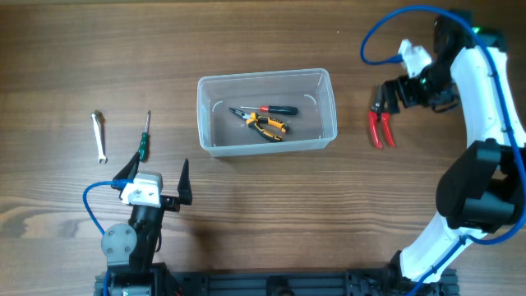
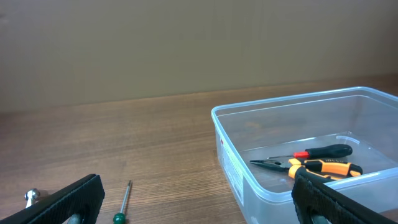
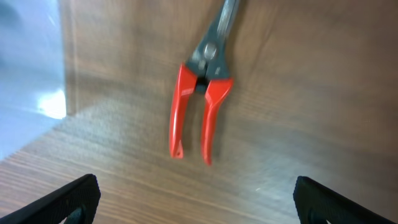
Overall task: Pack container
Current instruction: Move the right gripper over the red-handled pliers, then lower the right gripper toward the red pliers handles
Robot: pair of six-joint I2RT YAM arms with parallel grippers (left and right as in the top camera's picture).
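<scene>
container (image 1: 263, 76) mid-table (image 1: 246, 205) | inside it: needle-nose pliers (image 1: 267, 125), inner screwdriver (image 1: 279, 109) just beside them at 12 o'clock | container's 9 o'clock, apart: loose screwdriver (image 1: 145, 136); wrench (image 1: 99, 136) farther out, at that screwdriver's 9 o'clock | container's 3 o'clock, near, not touching: outer pliers (image 1: 380, 131)

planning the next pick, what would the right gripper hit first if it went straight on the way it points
Most likely the red pliers lying on the table straight ahead of the right gripper; nothing shows in between, though depth is unclear.
</scene>
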